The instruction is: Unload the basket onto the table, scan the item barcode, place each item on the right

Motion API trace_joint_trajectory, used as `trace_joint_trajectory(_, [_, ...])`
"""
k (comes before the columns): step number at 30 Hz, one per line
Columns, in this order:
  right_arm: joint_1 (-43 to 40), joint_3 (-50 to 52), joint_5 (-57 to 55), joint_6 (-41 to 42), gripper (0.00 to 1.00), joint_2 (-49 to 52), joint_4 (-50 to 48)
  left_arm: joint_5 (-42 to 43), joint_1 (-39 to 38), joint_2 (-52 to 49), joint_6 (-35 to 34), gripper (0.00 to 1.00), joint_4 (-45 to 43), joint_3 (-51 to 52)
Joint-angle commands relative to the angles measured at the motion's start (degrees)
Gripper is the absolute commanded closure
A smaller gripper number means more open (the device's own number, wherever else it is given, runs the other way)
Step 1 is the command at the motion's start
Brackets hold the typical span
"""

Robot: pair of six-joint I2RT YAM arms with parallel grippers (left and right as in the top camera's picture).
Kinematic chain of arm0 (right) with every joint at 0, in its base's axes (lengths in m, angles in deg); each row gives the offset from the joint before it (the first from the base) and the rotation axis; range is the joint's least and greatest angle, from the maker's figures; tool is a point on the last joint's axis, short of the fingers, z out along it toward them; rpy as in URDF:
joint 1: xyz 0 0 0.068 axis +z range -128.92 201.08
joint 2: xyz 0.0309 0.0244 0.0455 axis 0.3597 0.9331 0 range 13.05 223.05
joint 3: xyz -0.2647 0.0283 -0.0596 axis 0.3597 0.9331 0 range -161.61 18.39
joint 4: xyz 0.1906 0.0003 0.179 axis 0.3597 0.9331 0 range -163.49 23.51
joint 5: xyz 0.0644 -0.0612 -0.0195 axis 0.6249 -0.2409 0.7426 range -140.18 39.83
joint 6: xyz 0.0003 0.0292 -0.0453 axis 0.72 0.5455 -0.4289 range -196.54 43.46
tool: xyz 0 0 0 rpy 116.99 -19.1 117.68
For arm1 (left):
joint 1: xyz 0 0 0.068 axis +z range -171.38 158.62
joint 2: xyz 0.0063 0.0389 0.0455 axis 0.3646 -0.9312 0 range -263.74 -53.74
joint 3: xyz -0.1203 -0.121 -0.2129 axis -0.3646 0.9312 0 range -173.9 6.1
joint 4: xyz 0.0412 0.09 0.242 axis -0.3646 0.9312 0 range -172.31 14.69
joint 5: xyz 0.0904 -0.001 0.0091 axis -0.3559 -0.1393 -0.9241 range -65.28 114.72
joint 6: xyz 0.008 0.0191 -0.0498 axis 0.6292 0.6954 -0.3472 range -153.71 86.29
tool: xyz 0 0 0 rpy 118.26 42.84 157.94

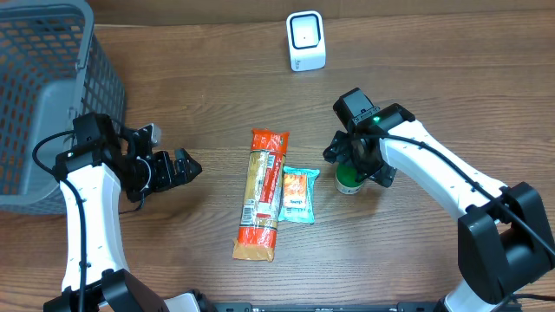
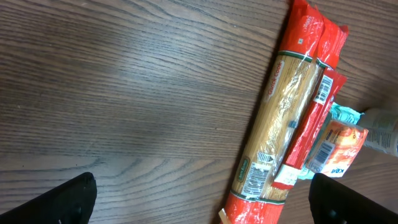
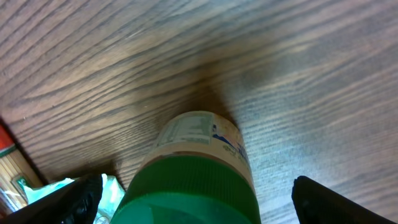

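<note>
Green-capped bottle (image 3: 193, 180) is framed by the right gripper (image 1: 357, 166), fingers spread; it could be toppled by off-centre closing. Left gripper (image 1: 184, 166) released, empty.

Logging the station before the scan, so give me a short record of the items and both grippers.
scanner: white, far side, centre
pasta pack: flat, middle
snack pack: beside pasta pack
green-lidded bottle: upright, right of snack pack
right gripper: open, astride bottle, not gripping
left gripper: open, empty
basket: gray, left side

Green-lidded bottle (image 1: 347, 185) mostly hidden overhead, basket (image 1: 52, 95) cut off by left edge
</note>
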Motion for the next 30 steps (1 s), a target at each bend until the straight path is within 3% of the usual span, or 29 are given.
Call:
trace_joint_trajectory(1, [0.3, 0.2, -0.9, -7.6, 0.0, -0.7, -0.6, 0.8, -0.4, -0.2, 1.7, 0.01, 0.0, 0.0])
trace_joint_trajectory(6, [0.5, 0.2, -1.0, -13.0, 0.01, -0.7, 0.4, 0.9, -0.4, -0.2, 1.7, 0.0, 0.0, 0.0])
trace_joint_trajectory(15, [0.5, 0.3, 0.2, -13.0, 0.13, -0.7, 0.4, 0.9, -0.4, -0.2, 1.7, 0.0, 0.0, 0.0])
trace_joint_trajectory(20, [0.5, 0.3, 0.1, -13.0, 0.24, -0.7, 0.2, 0.8, -0.4, -0.2, 1.7, 0.0, 0.0, 0.0])
trace_joint_trajectory(29, [0.5, 0.3, 0.1, -18.8, 0.23, -0.7, -0.7, 0.9, -0.4, -0.2, 1.7, 0.0, 0.0, 0.0])
trace_joint_trajectory(30, [0.5, 0.3, 0.1, -18.8, 0.19, -0.7, -0.7, 0.9, -0.4, -0.2, 1.7, 0.0, 0.0, 0.0])
